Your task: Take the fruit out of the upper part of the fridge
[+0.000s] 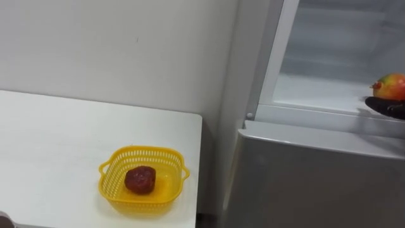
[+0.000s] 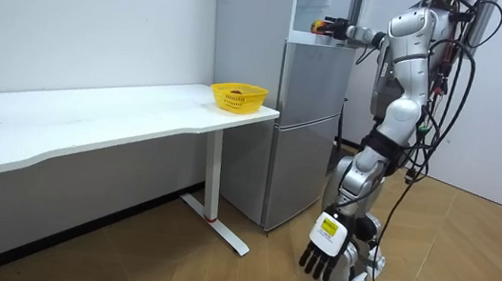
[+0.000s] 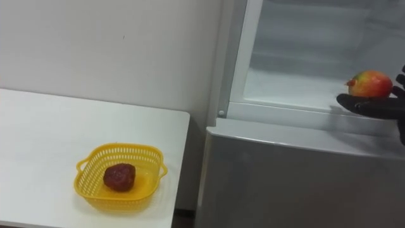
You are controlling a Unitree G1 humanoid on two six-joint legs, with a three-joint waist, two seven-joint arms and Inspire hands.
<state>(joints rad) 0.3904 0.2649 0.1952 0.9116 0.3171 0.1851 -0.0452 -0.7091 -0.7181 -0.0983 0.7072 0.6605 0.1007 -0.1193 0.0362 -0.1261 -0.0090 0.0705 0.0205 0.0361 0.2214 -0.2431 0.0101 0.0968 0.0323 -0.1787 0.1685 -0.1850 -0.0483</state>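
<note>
A red, yellow and green fruit [image 3: 370, 83] sits at the front right of the open upper fridge compartment [image 3: 297, 57]. My right hand [image 3: 376, 106] comes in from the right: its dark thumb lies along the front of the fruit and other fingers curl beside it at the view's right edge. In the room view the right hand [image 2: 340, 27] is stretched to the fridge top with the fruit [image 2: 318, 24] at its tip. My left hand [image 2: 322, 250] hangs by my side, fingers relaxed and holding nothing. I stand upright in front of the fridge.
A yellow basket [image 3: 95, 190] with a dark red fruit [image 3: 119, 177] stands on the white table [image 3: 38, 139], near its right edge beside the fridge. The grey lower fridge door [image 3: 297, 183] is closed. A white wall runs behind the table.
</note>
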